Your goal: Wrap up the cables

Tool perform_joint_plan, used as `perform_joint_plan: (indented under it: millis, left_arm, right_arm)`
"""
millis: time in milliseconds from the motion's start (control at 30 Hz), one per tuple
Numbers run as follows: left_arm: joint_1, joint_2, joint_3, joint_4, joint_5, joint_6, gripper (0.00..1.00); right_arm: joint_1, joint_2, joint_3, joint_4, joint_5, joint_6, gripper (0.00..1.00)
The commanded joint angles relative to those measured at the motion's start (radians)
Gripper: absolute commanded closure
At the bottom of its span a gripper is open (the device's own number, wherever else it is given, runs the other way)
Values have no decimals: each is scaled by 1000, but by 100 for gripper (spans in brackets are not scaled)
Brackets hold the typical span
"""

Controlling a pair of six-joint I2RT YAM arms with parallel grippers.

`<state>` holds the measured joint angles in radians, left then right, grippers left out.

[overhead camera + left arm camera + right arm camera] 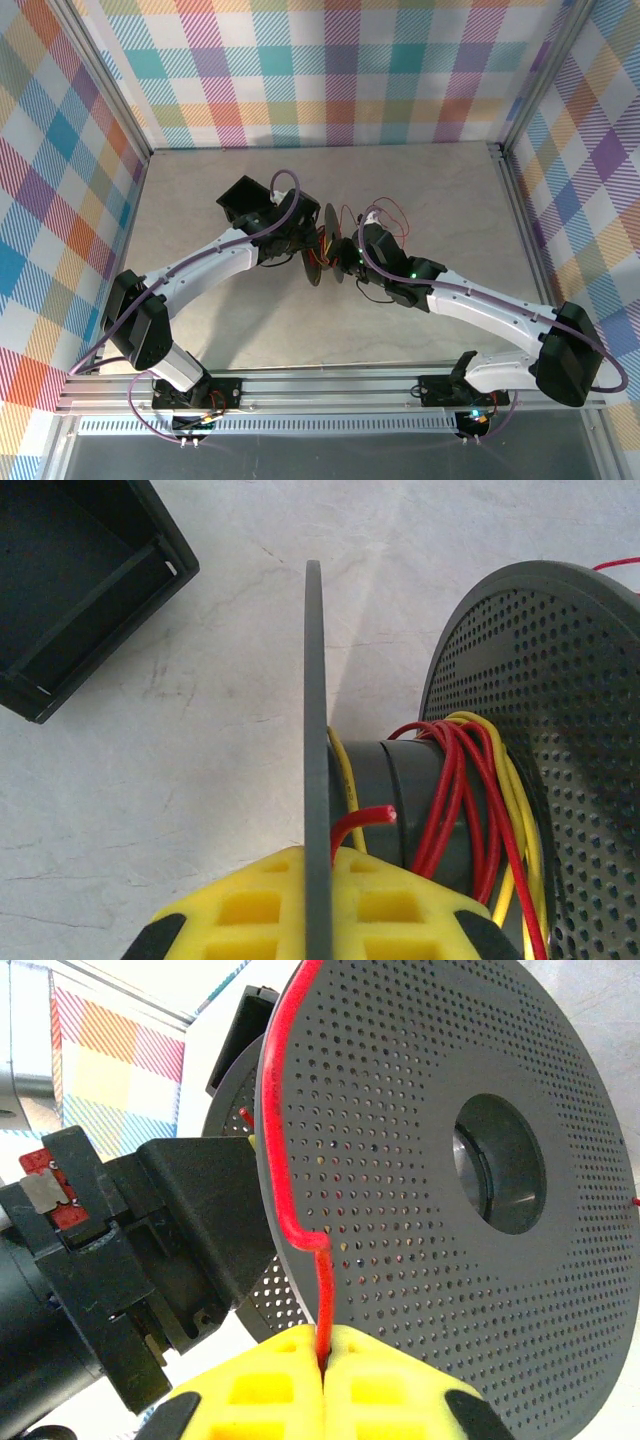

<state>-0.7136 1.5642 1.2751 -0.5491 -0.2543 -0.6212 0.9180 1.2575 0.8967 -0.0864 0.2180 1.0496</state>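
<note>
At the upper left of your left wrist view sits an open black box (70,580), a divider crossing its dark inside. Your left gripper (318,885) is clenched on the rim of the grey spool (385,770), whose hub carries the red and yellow cables (455,780) just right of the fingers. Your right gripper (323,1375) pinches one red strand at the frame's bottom.

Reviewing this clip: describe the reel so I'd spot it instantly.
At the middle of the pale table is the reel. It is two dark grey discs dotted with holes, with red and yellow wire around the hub between them, unlike the plain black open box nearby.
</note>
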Motion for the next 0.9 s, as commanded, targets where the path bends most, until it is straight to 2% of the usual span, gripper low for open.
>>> perform_joint_plan:
  millis: [0,67,133,367,467,567,667,867]
  left_arm:
    - [53,-16,20,15,-94,-24,100]
    - [51,-22,20,22,-84,-9,100]
    - [48,-32,8,39,-80,13,100]
    - [40,-72,-32,70,-104,91,100]
    - [39,-97,-51,89,-98,138,100]
    - [40,-124,-61,80,-76,188,100]
    - [40,-165,-78,77,-19,239,100]
    - [39,-226,-48,8,137,309,100]
  right_arm:
    - [27,-24,10,-26,-33,9,100]
    - [27,-34,31,-48,-34,-16,90]
    - [27,-51,52,-71,-33,-44,76]
    - [19,-160,95,-173,-39,-144,43]
    - [-16,-205,112,-220,-96,-207,30]
    - [-96,-240,127,-246,-224,-304,16]
    - [-221,-221,165,-296,-386,-393,12]
    - [-462,-96,210,-347,-686,-620,17]
